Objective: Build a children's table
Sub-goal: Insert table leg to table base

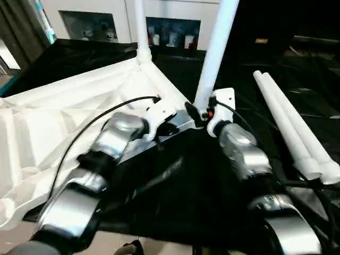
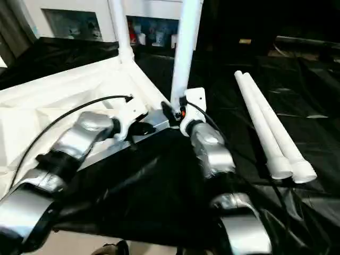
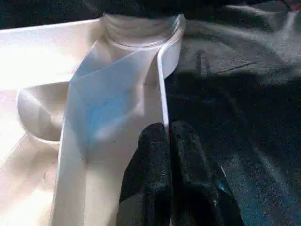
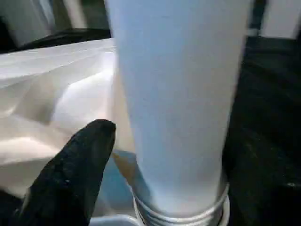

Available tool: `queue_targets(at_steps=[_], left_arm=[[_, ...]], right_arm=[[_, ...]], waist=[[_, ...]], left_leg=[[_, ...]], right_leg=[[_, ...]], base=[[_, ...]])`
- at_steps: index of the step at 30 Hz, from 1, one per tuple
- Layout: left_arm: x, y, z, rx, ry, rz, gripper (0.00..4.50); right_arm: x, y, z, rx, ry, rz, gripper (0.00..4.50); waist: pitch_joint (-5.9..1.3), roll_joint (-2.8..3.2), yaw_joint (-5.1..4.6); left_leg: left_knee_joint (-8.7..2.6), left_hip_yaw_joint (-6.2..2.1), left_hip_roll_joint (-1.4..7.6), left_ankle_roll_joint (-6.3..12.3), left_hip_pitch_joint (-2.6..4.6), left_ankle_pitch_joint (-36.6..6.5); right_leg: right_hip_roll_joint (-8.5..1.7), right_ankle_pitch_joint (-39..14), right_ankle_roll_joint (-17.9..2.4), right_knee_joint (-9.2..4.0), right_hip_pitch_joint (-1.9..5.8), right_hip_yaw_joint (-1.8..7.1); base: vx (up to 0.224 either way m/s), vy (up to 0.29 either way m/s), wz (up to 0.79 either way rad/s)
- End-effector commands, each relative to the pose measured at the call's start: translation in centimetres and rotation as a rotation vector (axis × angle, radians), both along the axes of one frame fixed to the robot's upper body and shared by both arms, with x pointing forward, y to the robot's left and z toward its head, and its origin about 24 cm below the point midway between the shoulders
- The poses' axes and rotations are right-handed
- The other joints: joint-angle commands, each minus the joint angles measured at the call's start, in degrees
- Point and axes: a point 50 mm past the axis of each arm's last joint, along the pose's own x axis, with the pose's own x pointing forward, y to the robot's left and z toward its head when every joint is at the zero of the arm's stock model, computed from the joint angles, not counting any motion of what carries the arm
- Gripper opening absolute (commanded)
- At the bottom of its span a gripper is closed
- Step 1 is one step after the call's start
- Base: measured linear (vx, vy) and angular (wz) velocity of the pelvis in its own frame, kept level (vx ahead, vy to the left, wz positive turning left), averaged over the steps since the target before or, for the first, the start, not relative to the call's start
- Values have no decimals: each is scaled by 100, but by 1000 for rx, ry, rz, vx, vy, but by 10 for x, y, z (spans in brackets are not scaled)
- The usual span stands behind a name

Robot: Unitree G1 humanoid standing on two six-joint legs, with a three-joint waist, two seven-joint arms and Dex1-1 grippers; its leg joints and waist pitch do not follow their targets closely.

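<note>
Underneath, ribbed white plastic top (image 1: 64, 122), smooth tapered tubular legs (image 1: 295, 133)

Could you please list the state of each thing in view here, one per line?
Tabletop: upside down on the black sheet, ribbed underside up.
Near leg: upright in its corner socket.
Far leg: upright in the far corner socket.
Two spare legs: lying side by side, not fitted.
Left pincer: shut on the tabletop's rim.
Right pincer: open beside the near leg.

Two upright legs (image 1: 215, 50) rise from the tabletop (image 1: 48, 122), blocking its corners. Two loose legs (image 1: 292, 122) lie across the black sheet (image 1: 180, 196) on the right.
</note>
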Motion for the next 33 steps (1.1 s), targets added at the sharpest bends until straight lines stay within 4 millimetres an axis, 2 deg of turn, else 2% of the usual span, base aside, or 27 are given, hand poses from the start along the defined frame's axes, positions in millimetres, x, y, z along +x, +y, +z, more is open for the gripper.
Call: queue_targets(at_steps=[1,2,3,4,5,6,7,8,9,10,11,12,13,14,15,16,19,23,24,26,28,30,32,33], left_arm=[[-15,-22,7,-71,2,-225,0],[-16,-21,7,-72,0,-229,0],[-20,-17,8,-84,-13,-276,0],[-21,-14,8,-82,-14,-282,0],[-22,-12,9,-82,-20,-298,0],[-23,-11,9,-84,-24,-311,0],[-26,-7,9,-78,-24,-335,0],[-27,-5,9,-73,-26,-352,0],[-29,-3,9,-68,-25,-368,0],[-30,-1,9,-68,-20,-378,0],[-32,0,10,-70,-16,-392,0],[-34,1,10,-73,-13,-406,0],[-35,3,10,-75,-7,-416,0],[-35,3,10,-75,-7,-416,0],[-38,5,10,-79,-1,-436,0],[-39,6,10,-82,3,-446,0],[-42,9,9,-89,14,-464,0],[-43,10,9,-94,19,-459,0],[-43,10,9,-94,20,-459,0],[-43,10,9,-93,20,-457,0],[-43,11,8,-92,21,-454,0],[-43,11,8,-92,21,-453,0],[-42,11,9,-92,20,-451,0],[-42,11,9,-92,20,-450,0]], right_arm=[[-16,14,-15,-90,69,219,415],[-16,13,-15,-93,68,224,415],[-23,3,-11,-128,54,312,415],[-27,-3,-10,-139,53,353,415],[-30,-7,-8,-145,52,389,415],[-33,-11,-6,-150,48,412,415],[-39,-19,-4,-161,49,465,415],[-43,-22,-3,-170,50,493,415],[-46,-25,-2,-180,48,515,415],[-48,-28,0,-186,50,531,415],[-51,-30,1,-190,51,548,415],[-54,-32,2,-193,54,563,415],[-56,-34,3,-192,57,573,415],[-56,-34,3,-192,57,573,415],[-59,-37,5,-192,59,592,415],[-61,-38,6,-191,61,603,415],[-66,-42,9,-195,66,636,415],[-68,-44,10,-204,72,647,415],[-68,-44,10,-205,73,648,389],[-68,-45,9,-209,77,646,381],[-70,-45,6,-226,93,650,368],[-70,-45,4,-236,99,650,341],[-70,-46,2,-246,105,644,341],[-70,-46,0,-254,109,639,322]], waist=[[-321,-1,41],[-362,0,51],[-394,26,88],[-439,28,143],[-445,5,165],[-504,-20,215],[-549,-12,251],[-573,2,282],[-591,2,285],[-580,9,286],[-553,-11,272],[-504,-24,268],[-490,-35,271],[-490,-35,271],[-437,-20,279],[-410,-21,274],[-394,-24,280],[-422,-33,262],[-442,-37,260],[-445,-38,258],[-489,-41,268],[-514,-45,275],[-521,-54,279],[-519,-57,283]], left_leg=[[-359,-85,301,395,81,-1336],[-319,-78,297,468,57,-1001],[-263,-60,297,609,72,-536],[-191,-25,292,776,115,-78],[-153,-6,269,872,100,122],[-74,-1,232,1070,69,567],[-8,-17,223,1221,13,1002],[53,-32,236,1314,-9,1228],[75,-33,242,1346,-7,1272],[95,-41,251,1347,-44,1249],[80,-39,262,1330,-72,1105],[31,-26,284,1186,-59,425],[13,-25,280,1111,-68,253],[13,-25,280,1111,-68,253],[-39,-15,325,922,-12,-295],[-73,-28,341,760,-16,-587],[-115,-19,352,516,31,-965],[-112,-25,327,408,10,-1000],[-97,-28,315,428,-2,-890],[-91,-29,310,442,-10,-845],[-44,-21,294,587,-21,-493],[-17,-16,286,695,-32,-325],[-5,-16,285,755,-38,-281],[7,-14,281,791,-48,-282]], right_leg=[[-317,-1228,-1276,-294,221,164],[-319,-779,-1383,-223,274,165],[-287,-48,-1533,-147,281,164],[-244,874,-1715,-30,285,160],[-216,1342,-1759,16,296,164],[-180,2351,-1811,154,355,170],[-181,3206,-1838,264,376,161],[-158,3637,-1847,333,334,130],[-155,3704,-1856,348,325,117],[-156,3578,-1844,362,303,99],[-175,3315,-1834,334,298,93],[-220,2163,-1795,233,296,104],[-231,1828,-1752,210,320,116],[-231,1828,-1752,210,320,116],[-256,706,-1684,100,261,127],[-277,15,-1605,46,265,135],[-270,-837,-1425,-37,213,161],[-272,-1016,-1337,-51,204,168],[-265,-872,-1336,-31,208,168],[-264,-796,-1347,-22,212,168],[-244,-186,-1457,54,237,161],[-237,177,-1545,97,250,152],[-238,280,-1573,112,255,146],[-243,273,-1582,114,257,144]], base=[[74,-32,5],[93,-35,3],[101,-33,1],[101,-33,1],[100,-24,6],[85,-14,6],[109,-18,8],[59,-10,3],[0,0,0],[0,0,0],[0,0,0],[0,0,0],[0,0,0],[0,0,0],[-60,-3,0],[-60,-3,0],[-74,-5,2],[-42,-1,1],[0,0,0],[0,0,0],[0,0,0],[0,0,0],[0,0,0],[0,0,0]])
